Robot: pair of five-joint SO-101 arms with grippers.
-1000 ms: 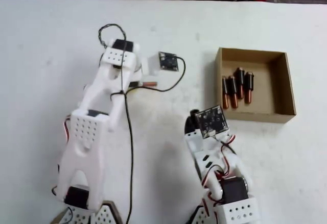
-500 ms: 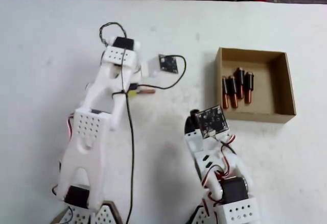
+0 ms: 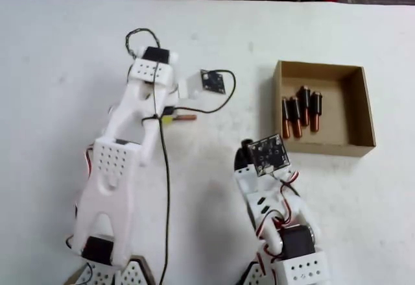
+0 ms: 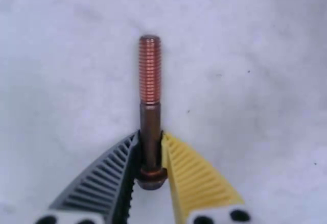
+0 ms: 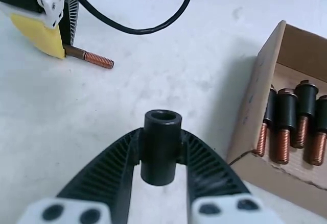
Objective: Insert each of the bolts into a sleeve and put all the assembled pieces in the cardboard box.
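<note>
Cardboard box sits open-topped on the white table. Four assembled pieces lie inside on its floor, side by side and roughly parallel. Each is a copper shank sticking out of a black collar. In the high view they lie toward the box's left wall, black ends pointing at its far wall. The right wrist view shows the same four pieces behind the box's side wall.

Well to the left of the box in the high view, the left gripper is clamped on a loose bolt. One gray jaw and one yellow jaw pinch the smooth shank just above the head. The threaded end sticks out past the jaws and points toward the box. The bolt is low over the table, but I cannot tell whether it touches.

Near the box's near-left corner, and apart from it, the right gripper has its black jaws closed around a loose sleeve. The sleeve stands upright with its bore open at the top.
</note>
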